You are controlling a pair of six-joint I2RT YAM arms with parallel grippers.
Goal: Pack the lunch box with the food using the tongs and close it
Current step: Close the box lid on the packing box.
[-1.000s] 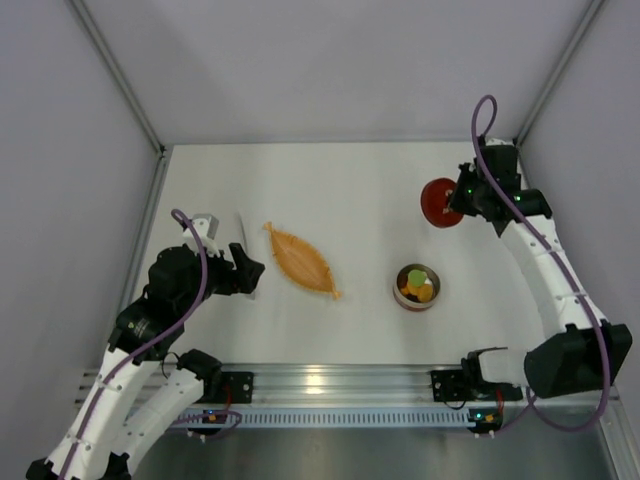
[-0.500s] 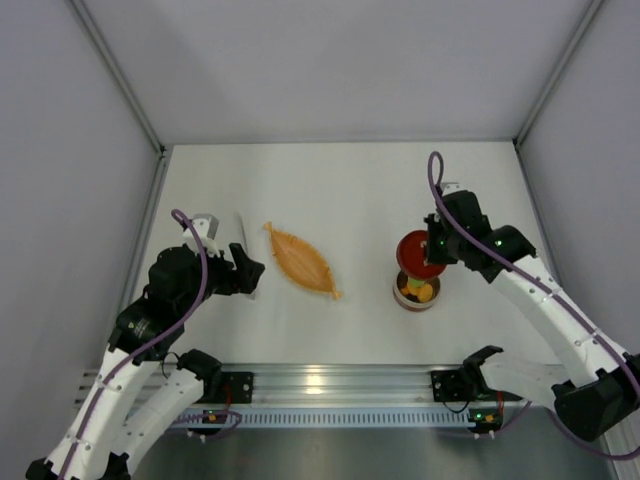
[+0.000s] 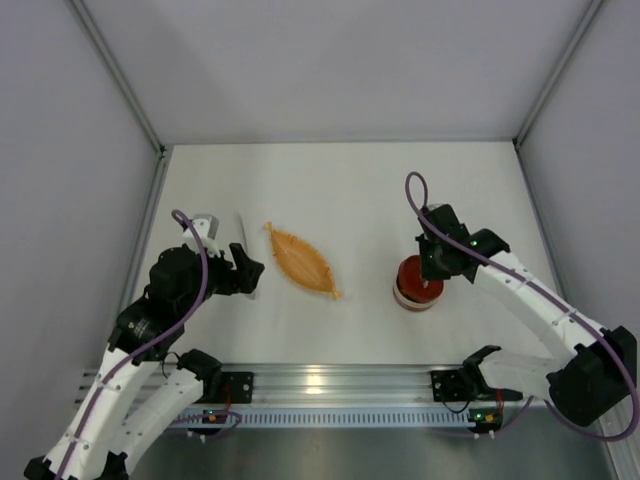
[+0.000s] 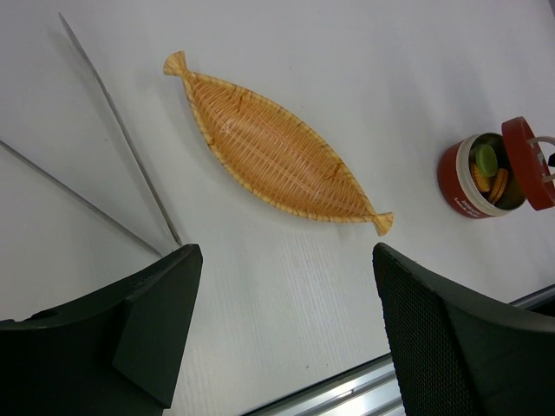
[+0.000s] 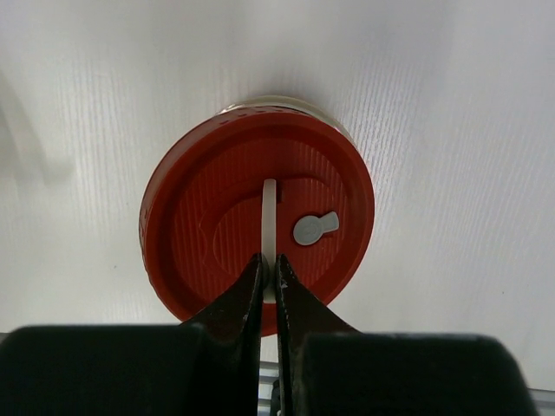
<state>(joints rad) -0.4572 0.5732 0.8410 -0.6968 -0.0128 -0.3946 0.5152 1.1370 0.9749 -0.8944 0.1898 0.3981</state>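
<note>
My right gripper [image 5: 269,265] is pressed together on the thin white strip [image 5: 269,208] that stands up from the middle of the red lid [image 5: 217,225], the two dark fingertips pinching it from either side. The lid hangs from that pinch directly over the lunch box [image 4: 460,186]. In the left wrist view it is tilted steeply at the tin's far rim, so the mouth is uncovered and the food [image 4: 490,169] shows inside as green and orange pieces. From my right wrist, only a sliver of the tin's rim shows past the lid's far edge.

My left gripper [image 4: 284,253] is spread wide with nothing between its fingers. The tongs [image 4: 117,130] lie flat on the table [image 3: 340,190], and their two slim arms converge toward one of my left fingertips, where they slip out of sight. I cannot tell whether that finger touches them.

The lid carries a small grey keyhole-shaped plug [image 5: 314,228] beside the strip, with no lettering. The tin's red side bears white print too small to read.

The orange leaf-shaped dish [image 4: 269,147] lies between the tongs and the lunch box, apart from both. The lunch box stands toward the near right of the table, well apart from the right wall [image 3: 590,200] and a little back from the metal rail [image 3: 330,380] at the near edge.
</note>
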